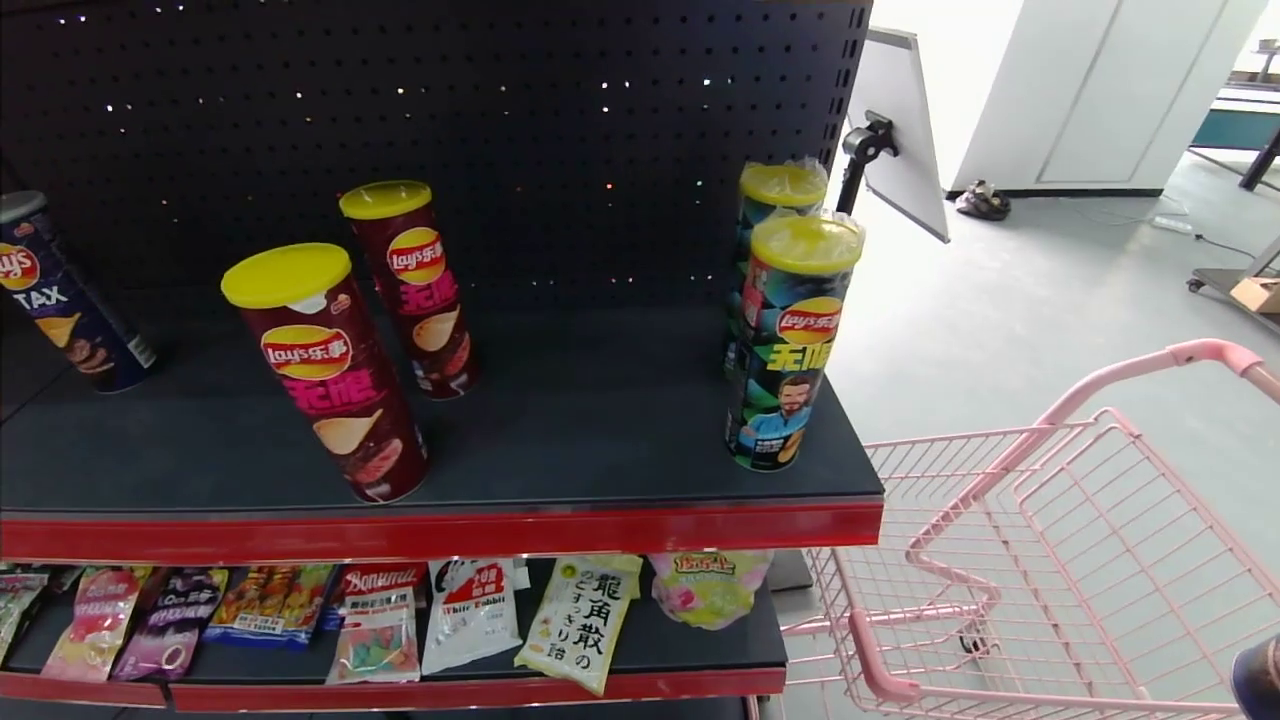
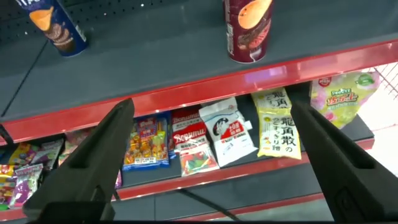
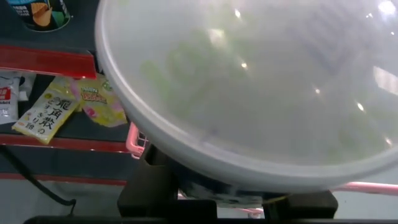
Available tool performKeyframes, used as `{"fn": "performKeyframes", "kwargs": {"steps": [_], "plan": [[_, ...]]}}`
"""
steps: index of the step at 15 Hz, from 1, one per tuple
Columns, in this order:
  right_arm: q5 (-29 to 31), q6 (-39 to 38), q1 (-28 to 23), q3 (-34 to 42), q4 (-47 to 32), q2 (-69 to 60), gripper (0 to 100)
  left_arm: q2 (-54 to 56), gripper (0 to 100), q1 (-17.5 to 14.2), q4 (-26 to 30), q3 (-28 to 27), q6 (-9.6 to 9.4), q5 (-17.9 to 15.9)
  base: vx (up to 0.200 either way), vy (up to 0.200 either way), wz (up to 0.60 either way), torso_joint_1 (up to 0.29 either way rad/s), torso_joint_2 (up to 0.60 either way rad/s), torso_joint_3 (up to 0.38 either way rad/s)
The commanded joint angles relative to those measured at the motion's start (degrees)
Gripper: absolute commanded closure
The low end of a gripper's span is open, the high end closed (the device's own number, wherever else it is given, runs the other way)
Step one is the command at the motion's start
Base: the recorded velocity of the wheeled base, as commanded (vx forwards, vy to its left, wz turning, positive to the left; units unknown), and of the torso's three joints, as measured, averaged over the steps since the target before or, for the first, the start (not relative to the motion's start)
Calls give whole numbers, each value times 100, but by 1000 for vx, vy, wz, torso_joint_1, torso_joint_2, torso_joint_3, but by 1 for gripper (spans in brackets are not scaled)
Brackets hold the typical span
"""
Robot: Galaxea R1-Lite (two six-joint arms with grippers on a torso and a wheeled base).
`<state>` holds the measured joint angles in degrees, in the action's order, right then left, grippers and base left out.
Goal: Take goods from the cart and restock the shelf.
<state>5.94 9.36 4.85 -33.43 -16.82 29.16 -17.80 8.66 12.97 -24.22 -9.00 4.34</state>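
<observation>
Left claw (image 2: 211,112) wide open and empty before shelf (image 2: 155,50), right claw (image 3: 221,196) gripping clear-lidded can (image 3: 249,81) by pink cart (image 1: 1205,350)

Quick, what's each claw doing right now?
Left claw: open, holding nothing.
Right claw: closed on a clear-lidded can.

Head above, wrists close (shared shelf (image 1: 440,530))

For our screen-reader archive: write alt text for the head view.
A dark shelf with a red front edge holds two maroon chip cans left of centre, two multicoloured cans at its right end and a dark blue can at far left. Snack bags lie on the lower shelf, and a pink wire cart stands to the right.
</observation>
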Motion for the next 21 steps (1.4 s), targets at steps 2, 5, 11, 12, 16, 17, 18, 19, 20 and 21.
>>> {"fn": "performKeyframes", "kwargs": {"steps": [2,5,11,12,16,17,18,19,20,21], "plan": [[-5,-57,-2,20,4,-68,100,4,0,13,12,40,-6,-30,0,100,0,4,-1,-1],[-22,-57,-2,29,4,-95,100,31,0,13,12,49,3,-38,0,200,0,-7,-2,4],[-268,-49,42,108,12,-367,100,84,0,22,12,49,3,-38,0,200,0,9,3,2],[-295,-49,42,91,12,-367,100,84,0,22,12,49,3,-38,0,200,0,2,12,7],[-717,-49,42,64,12,-429,100,101,0,13,4,40,3,-30,0,200,0,1,4,2],[-831,-49,42,73,12,-429,100,127,0,13,4,40,3,-30,0,200,0,2,2,2],[-857,-49,42,64,12,-437,100,136,0,13,4,40,3,-30,0,200,0,-2,7,7],[-901,-49,42,82,4,-437,100,163,0,13,12,40,3,-30,0,200,0,-2,2,-2],[-901,-49,42,91,4,-429,100,163,0,13,12,40,3,-21,0,200,0,2,2,7],[-901,-49,42,73,4,-420,100,163,0,13,12,40,3,-21,0,200,0,-2,7,2]]}}
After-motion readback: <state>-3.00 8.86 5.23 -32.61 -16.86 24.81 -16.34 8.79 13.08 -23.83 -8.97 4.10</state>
